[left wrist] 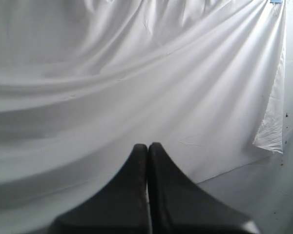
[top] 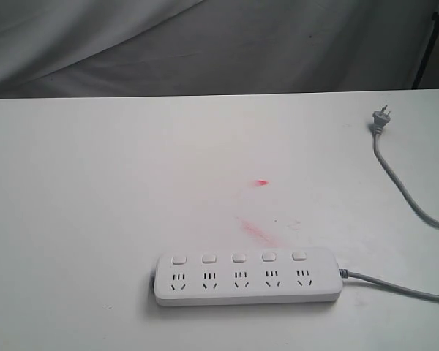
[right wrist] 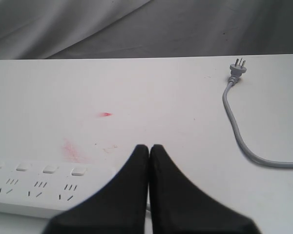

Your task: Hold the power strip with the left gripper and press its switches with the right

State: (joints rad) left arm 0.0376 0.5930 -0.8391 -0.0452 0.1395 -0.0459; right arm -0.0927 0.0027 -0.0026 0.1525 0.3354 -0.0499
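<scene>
The white power strip [top: 247, 276] lies flat near the table's front edge, its row of switches [top: 238, 257] on the far side of the sockets. Its grey cord [top: 395, 287] leaves the right end. Neither arm shows in the exterior view. In the right wrist view my right gripper [right wrist: 149, 147] is shut and empty, poised above the strip's [right wrist: 34, 187] cord end, with several switches [right wrist: 50, 169] visible beside it. My left gripper [left wrist: 147, 146] is shut and empty, facing only white cloth [left wrist: 136, 73]; the strip is out of its view.
A grey plug [top: 379, 118] and its cord [top: 410, 194] lie at the table's back right, also seen as the plug [right wrist: 237, 68] in the right wrist view. Red smears [top: 252, 228] mark the tabletop behind the strip. Draped cloth hangs beyond the far edge.
</scene>
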